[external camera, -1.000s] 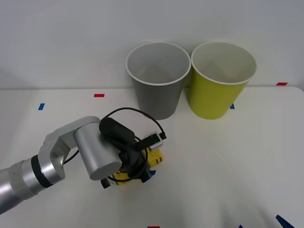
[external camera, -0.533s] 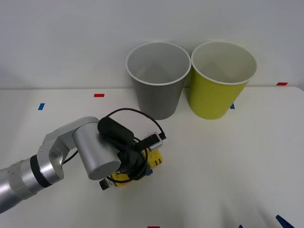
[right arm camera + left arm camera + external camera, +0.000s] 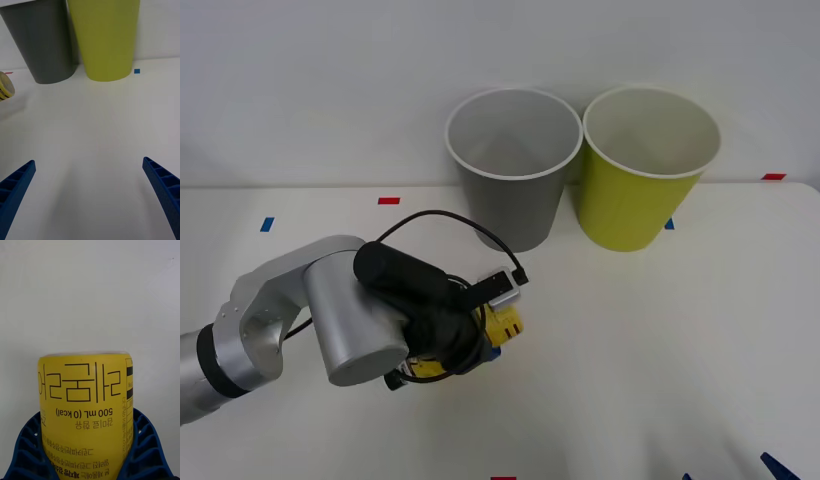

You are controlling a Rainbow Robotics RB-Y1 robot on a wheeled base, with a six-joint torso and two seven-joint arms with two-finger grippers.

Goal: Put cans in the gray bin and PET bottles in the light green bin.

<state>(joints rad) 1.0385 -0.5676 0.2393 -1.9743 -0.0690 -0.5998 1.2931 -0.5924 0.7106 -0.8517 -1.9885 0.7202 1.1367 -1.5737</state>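
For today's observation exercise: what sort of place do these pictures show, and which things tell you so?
Probably a robot test bench for sorting recyclables. On a plain white table with small coloured tape marks stand a gray bin and a light green bin, while the left tool grips a yellow-labelled bottle.

yellow bottle label [image 3: 86,416], "500 mL (0 kcal)", Korean lettering

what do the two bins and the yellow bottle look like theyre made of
The gray bin and light green bin look like matte paper cups with white rolled rims. The bottle, between the left gripper fingers, has a glossy printed plastic-film label; its body material is hidden.
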